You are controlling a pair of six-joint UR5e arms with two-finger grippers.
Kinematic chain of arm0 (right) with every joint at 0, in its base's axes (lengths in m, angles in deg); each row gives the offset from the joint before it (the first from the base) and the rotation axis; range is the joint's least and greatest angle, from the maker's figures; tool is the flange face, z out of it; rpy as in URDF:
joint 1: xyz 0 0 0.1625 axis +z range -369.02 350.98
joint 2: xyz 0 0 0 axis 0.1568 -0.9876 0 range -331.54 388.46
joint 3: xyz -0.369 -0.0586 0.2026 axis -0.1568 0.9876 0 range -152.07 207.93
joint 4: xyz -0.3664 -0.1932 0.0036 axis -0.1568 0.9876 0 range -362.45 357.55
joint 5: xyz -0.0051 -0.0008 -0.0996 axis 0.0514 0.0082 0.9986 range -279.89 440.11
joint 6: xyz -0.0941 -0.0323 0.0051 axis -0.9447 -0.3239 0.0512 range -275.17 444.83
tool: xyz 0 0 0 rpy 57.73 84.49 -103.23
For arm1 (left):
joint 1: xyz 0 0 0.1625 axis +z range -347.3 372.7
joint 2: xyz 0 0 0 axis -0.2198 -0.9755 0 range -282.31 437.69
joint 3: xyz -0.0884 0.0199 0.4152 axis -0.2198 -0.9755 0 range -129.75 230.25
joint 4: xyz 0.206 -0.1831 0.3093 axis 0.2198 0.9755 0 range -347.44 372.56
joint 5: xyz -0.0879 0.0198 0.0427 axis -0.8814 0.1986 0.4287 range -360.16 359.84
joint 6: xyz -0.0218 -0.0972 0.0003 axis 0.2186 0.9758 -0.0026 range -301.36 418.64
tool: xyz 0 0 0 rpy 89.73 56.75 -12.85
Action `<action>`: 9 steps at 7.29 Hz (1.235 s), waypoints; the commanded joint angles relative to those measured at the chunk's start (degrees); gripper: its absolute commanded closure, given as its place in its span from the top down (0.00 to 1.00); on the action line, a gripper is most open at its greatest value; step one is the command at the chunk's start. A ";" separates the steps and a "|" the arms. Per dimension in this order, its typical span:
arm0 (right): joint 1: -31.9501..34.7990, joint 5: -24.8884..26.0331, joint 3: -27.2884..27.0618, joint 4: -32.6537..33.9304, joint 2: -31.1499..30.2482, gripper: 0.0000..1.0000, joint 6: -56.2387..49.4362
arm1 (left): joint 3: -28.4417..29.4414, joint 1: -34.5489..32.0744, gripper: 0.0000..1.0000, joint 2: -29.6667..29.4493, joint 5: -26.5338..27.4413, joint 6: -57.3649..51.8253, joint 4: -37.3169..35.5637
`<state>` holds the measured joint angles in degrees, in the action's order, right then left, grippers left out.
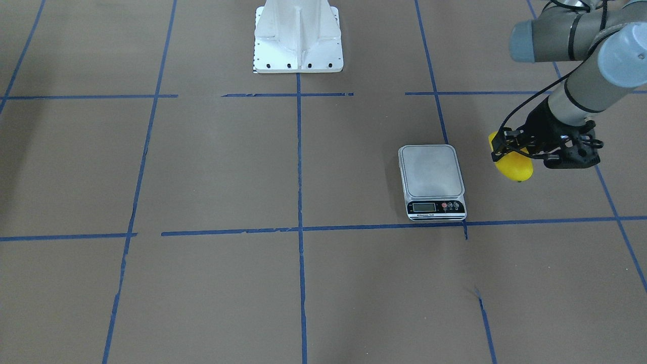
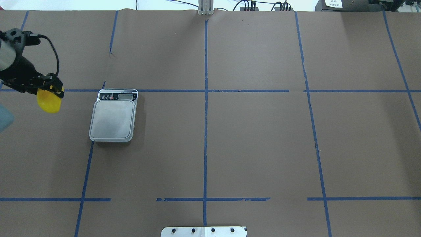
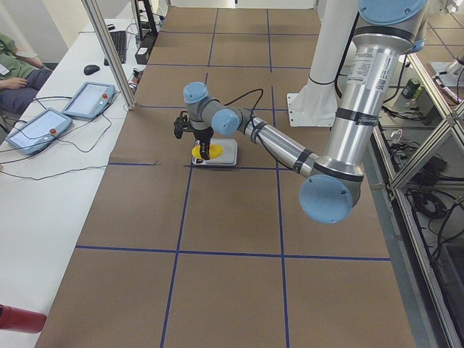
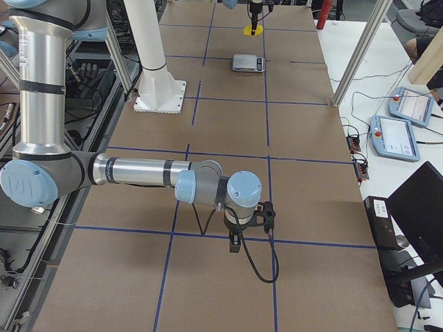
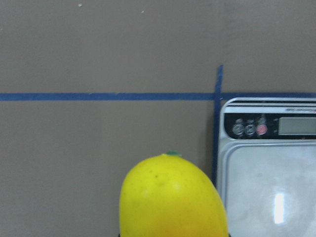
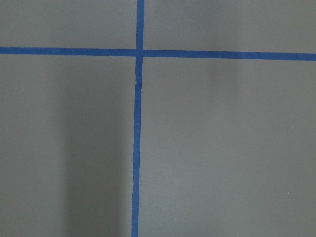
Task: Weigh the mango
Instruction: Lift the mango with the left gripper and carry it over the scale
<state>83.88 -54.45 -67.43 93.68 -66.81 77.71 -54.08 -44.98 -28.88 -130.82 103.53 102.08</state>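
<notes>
The yellow mango [image 1: 516,168] hangs in my left gripper [image 1: 510,151], which is shut on its upper part and holds it above the table. In the overhead view the mango [image 2: 49,102] and left gripper [image 2: 49,91] are left of the silver scale [image 2: 113,119], apart from it. The left wrist view shows the mango [image 5: 173,197] low in the middle and the scale [image 5: 269,168] at the right, its platform bare. My right gripper [image 4: 249,221] shows only in the exterior right view, low over the table far from the scale [image 4: 248,62]; I cannot tell if it is open or shut.
The robot's white base [image 1: 298,35] stands at the table's middle on the robot's side. Blue tape lines [image 2: 205,98] cross the brown table. A side bench holds teach pendants [image 4: 405,124] and cables. A metal post [image 3: 109,51] stands by the table's edge.
</notes>
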 commanded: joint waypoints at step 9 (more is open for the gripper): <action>0.00 0.00 0.00 0.02 0.00 1.00 0.00 | 11.79 9.78 1.00 -3.65 1.90 10.03 16.46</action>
<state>83.88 -54.45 -67.43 93.70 -66.81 77.71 -42.84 -35.27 -32.58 -129.22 113.54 117.06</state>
